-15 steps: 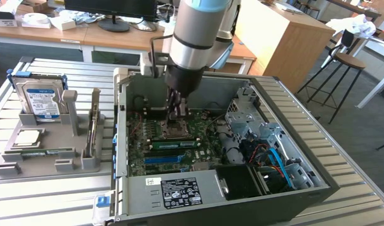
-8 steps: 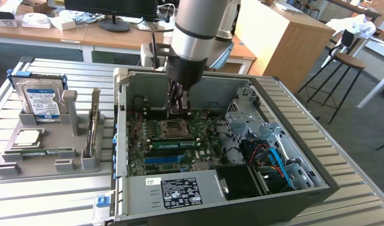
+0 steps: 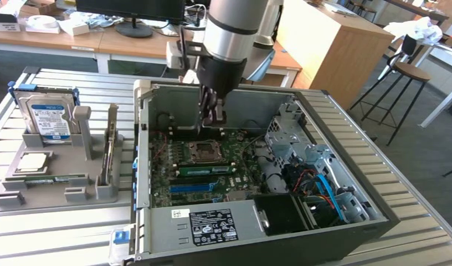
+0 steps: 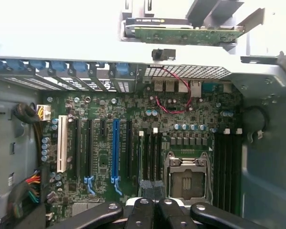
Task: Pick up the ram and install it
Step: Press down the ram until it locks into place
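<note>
My gripper (image 3: 213,117) hangs inside the open computer case (image 3: 141,166), high above the motherboard (image 3: 204,172) and over the ram slots on the near side of the empty CPU socket (image 3: 204,151). Its black fingers (image 4: 142,210) are pressed together with nothing between them. A long green ram stick (image 3: 204,169) stands in a black slot on the near side of the socket, apart from the gripper. From the wrist it appears as a thin edge-on line (image 4: 139,160) beside the socket (image 4: 186,177). Another thin green strip (image 3: 52,178) lies in the grey holder (image 3: 34,197) at the exterior view's left.
The holder also carries a hard drive (image 3: 49,119), a square chip (image 3: 32,162) and a green card on edge (image 3: 108,147), (image 4: 188,34). Blue and black expansion slots (image 4: 115,148) lie beside the ram slots. Drive cages and cables (image 3: 314,177) crowd the case's right side.
</note>
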### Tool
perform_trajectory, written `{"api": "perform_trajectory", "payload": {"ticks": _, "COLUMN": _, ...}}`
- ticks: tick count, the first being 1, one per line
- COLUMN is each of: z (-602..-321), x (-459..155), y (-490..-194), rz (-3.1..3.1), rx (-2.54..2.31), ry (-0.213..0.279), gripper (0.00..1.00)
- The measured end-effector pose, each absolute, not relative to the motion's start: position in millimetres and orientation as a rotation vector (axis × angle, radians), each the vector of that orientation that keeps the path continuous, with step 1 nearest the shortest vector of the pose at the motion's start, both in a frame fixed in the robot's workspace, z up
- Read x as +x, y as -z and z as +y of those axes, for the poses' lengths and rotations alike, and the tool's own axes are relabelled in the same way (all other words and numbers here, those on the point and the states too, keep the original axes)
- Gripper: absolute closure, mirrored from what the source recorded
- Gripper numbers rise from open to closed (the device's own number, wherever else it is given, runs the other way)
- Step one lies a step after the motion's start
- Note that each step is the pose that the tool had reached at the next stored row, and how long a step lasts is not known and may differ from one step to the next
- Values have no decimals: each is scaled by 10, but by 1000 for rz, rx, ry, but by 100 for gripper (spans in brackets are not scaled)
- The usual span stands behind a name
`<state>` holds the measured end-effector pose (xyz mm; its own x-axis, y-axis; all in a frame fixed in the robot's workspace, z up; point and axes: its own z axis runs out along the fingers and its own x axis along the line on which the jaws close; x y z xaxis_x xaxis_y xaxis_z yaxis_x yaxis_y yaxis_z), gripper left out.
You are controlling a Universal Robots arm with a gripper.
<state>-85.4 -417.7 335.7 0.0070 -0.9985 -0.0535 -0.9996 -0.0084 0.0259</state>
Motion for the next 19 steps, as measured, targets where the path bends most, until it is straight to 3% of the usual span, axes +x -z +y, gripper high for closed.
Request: {"api": "perform_trajectory", "payload": {"ticks": 19, "z": -4177, "x": -715, "y": -3442, "rz": 2198, "rx": -2215, "ry": -88, "gripper": 90}}
